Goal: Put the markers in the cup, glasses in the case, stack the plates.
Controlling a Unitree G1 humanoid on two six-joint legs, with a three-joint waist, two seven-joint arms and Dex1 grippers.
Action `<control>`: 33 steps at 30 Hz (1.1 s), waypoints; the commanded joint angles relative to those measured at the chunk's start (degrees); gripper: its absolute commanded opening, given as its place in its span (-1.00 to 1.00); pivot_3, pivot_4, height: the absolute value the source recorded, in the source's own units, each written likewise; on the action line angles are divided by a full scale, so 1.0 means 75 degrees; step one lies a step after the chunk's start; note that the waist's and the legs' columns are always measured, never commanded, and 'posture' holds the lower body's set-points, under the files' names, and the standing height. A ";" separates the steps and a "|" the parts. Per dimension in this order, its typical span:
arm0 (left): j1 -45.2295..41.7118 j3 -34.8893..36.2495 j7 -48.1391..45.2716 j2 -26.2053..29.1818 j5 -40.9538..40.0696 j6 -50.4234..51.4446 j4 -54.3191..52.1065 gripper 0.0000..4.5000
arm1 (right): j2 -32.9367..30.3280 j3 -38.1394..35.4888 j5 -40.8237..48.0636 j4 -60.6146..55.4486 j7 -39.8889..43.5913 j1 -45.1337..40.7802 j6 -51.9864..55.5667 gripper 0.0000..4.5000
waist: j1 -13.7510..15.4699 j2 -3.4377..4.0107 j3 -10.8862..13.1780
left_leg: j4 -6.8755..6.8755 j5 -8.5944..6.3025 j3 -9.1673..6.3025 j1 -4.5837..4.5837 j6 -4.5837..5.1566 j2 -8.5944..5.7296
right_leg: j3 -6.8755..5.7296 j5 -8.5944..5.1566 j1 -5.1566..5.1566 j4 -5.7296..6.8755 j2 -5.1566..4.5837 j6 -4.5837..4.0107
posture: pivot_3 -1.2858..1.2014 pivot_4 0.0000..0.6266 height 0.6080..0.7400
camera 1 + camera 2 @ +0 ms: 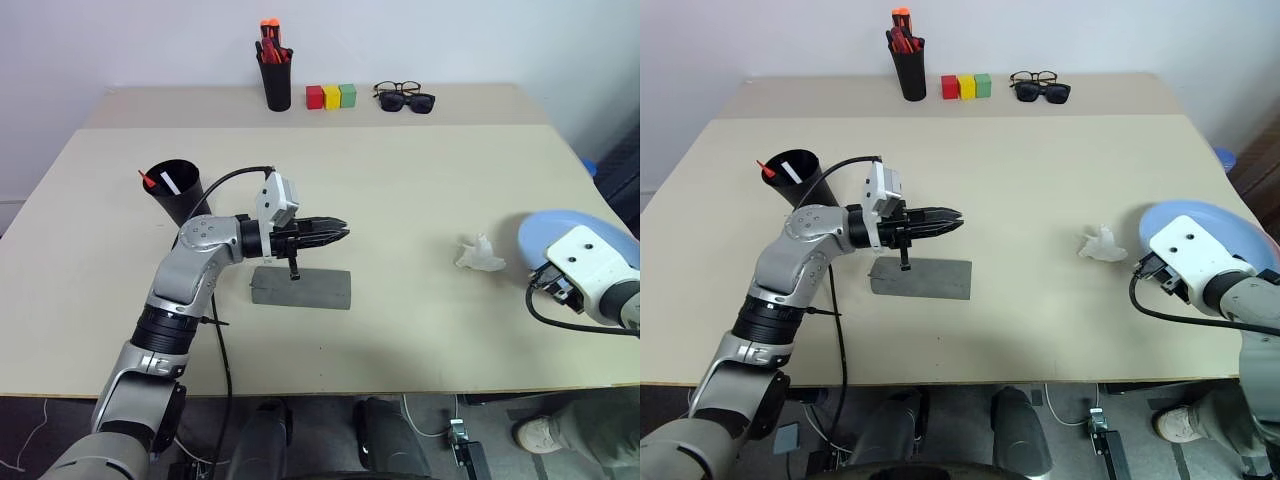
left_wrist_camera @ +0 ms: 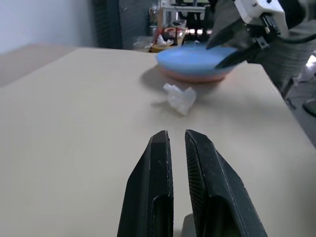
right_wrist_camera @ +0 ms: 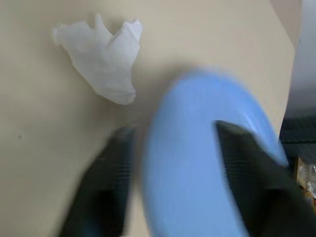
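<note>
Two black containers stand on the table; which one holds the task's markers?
The wide black cup at the robot's left, with a red-tipped and a white marker inside. The narrower pen pot at the back holds red and orange pens.

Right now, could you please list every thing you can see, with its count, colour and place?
cup: one, black, table's left side, holding markers, one red-tipped, one white.
case: one, grey, closed, table centre, below the left gripper.
plates: two stacked at the table's right edge, light blue on salmon pink.
crumpled wrapper: one, white, left of the plates.
pen pot: one, black, far table, with red and orange pens.
blocks: three, red, yellow, green, right of the pot.
sunglasses: one, black, far table; a black-framed clear pair lies behind.
left gripper: black, shut, above the case.
right gripper: black, open, over the blue plate.
</note>
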 commanded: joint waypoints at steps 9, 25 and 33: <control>0.0657 0.0382 0.0578 0.0454 -0.0246 0.0413 -0.1219 -0.79 | 0.1202 0.2150 -0.0156 0.2153 -0.1043 -0.1795 -0.0989 0.78 | 0.0058 -0.0008 0.0002 | 0.0006 0.0000 -0.0004 -0.0007 0.0000 -0.0006 | -0.0002 0.0001 0.0009 -0.0017 -0.0007 0.0002 | 0.03 -0.52 1.00; 0.0808 0.0492 0.0784 0.0580 -0.0296 0.0559 -0.1266 -0.79 | 0.0713 0.1395 -0.0329 0.1416 -0.1423 -0.1735 -0.0149 -0.98 | 0.0074 0.0005 0.0003 | 0.0001 0.0000 -0.0005 -0.0005 -0.0001 -0.0007 | -0.0002 0.0000 0.0006 -0.0009 -0.0006 0.0002 | 0.03 -0.52 1.00; 0.1532 0.1217 0.1215 0.1118 -0.0402 0.0796 -0.1549 -0.79 | -0.0510 0.0216 -0.0926 0.1530 -0.1566 -0.0797 0.0559 -0.87 | 0.0086 0.0004 0.0002 | -0.0002 -0.0001 -0.0005 -0.0006 0.0000 -0.0005 | -0.0003 -0.0001 0.0006 -0.0014 -0.0006 0.0001 | 0.03 -0.52 1.00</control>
